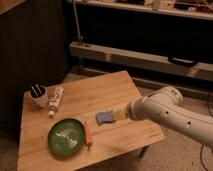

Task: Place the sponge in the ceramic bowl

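Blue sponge [105, 117] near jaws in view, contact unclear

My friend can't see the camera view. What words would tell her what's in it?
A white robot arm holds its open gripper over a wooden table with a blue sponge on it. An empty green ceramic bowl sits nearby, with a thin orange stick between bowl and sponge.
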You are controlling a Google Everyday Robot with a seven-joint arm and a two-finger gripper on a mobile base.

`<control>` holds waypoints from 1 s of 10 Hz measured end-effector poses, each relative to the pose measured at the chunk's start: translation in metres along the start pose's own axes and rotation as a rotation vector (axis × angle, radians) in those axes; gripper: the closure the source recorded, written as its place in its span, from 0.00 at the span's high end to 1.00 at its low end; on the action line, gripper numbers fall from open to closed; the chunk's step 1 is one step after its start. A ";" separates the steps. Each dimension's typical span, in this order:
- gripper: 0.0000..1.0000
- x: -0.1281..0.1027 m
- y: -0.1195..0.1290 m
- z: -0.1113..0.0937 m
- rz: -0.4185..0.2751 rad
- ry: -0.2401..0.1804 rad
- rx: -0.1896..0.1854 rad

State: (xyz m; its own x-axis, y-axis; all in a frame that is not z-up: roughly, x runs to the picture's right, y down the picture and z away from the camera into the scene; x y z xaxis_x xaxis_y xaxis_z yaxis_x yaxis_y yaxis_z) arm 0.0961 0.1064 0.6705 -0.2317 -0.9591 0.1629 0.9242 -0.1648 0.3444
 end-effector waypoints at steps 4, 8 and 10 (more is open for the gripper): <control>0.80 0.000 0.000 0.000 0.000 0.000 0.000; 0.80 0.001 -0.001 -0.001 -0.011 0.008 0.002; 0.80 0.009 -0.012 -0.004 -0.132 0.054 0.031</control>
State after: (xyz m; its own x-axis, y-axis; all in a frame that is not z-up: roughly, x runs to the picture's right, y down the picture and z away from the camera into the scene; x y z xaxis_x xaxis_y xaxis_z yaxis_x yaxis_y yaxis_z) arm 0.0846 0.0982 0.6641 -0.3333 -0.9406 0.0641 0.8766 -0.2842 0.3883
